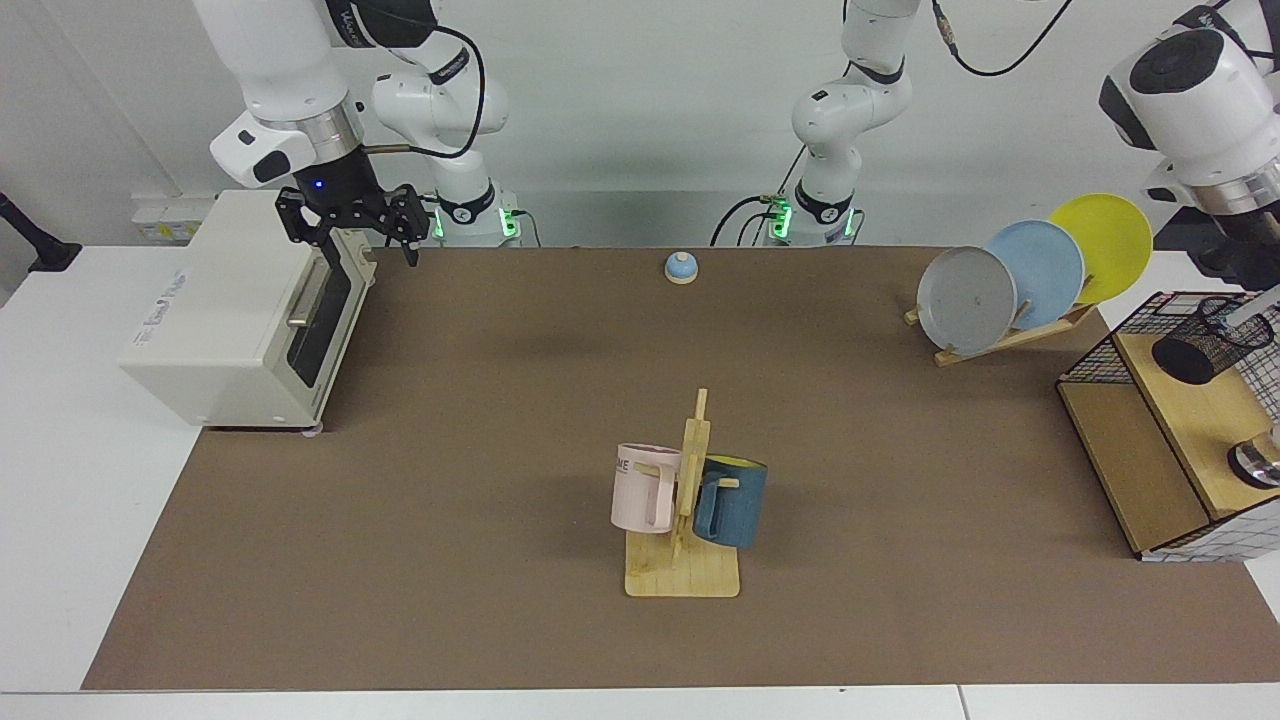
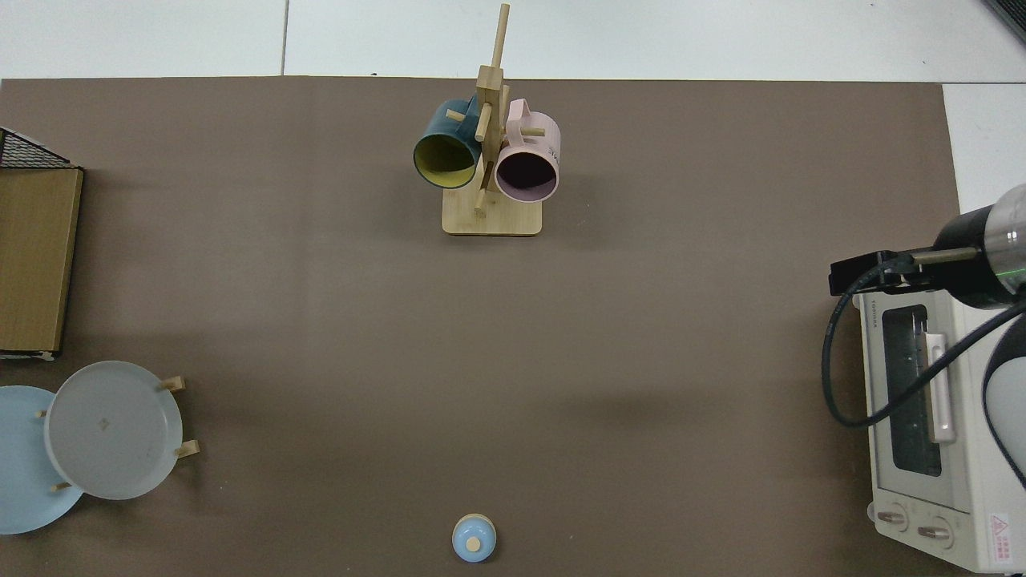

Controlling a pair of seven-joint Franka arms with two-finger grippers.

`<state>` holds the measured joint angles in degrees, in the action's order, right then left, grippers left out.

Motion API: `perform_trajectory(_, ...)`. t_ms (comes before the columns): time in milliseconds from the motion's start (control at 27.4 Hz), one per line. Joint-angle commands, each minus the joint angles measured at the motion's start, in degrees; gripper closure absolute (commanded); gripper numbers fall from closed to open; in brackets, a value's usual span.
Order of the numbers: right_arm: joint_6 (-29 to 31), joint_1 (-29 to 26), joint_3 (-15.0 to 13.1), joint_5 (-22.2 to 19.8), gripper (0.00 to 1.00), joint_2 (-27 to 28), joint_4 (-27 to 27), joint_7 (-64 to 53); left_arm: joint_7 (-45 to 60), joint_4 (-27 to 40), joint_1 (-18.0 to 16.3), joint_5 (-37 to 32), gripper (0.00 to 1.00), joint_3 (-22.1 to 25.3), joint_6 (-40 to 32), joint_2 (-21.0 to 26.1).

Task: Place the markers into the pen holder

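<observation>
Right now my left tool [image 1: 1262, 290] sits just above the pen holder [image 1: 1212, 338] on the wire basket's wooden shelf [image 1: 1190, 420]; I cannot tell its state. A white marker [image 1: 1248, 308] is above the holder's mouth. My right tool [image 1: 345, 222] waits, fingers apart, over the toaster oven [image 1: 235, 310].

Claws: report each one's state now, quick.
Left claw: over the pen holder, a marker below it; grip cannot be told.
Right claw: open, empty, above the toaster oven.
</observation>
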<state>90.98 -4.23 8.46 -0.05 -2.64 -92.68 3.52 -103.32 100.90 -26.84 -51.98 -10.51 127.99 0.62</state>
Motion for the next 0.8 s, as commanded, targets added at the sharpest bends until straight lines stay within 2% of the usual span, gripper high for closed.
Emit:
perform_trajectory(0,-0.9,-0.96,0.41,-0.04,0.0,-0.17,0.4,-1.59,-8.02,-6.5,-2.6,-0.15,1.0,-0.65,2.17,4.74)
perform_trajectory(438,-0.9,-0.87,0.41,-0.04,0.0,-0.17,0.31,-1.59,-14.01,-5.36,-5.77,3.28,1.0,-0.57,5.16,5.98)
perform_trajectory(766,-0.9,-0.87,0.41,-0.04,0.0,-0.17,0.4,-1.59,-13.13,0.08,-6.91,3.9,1.0,-0.57,8.41,6.06)
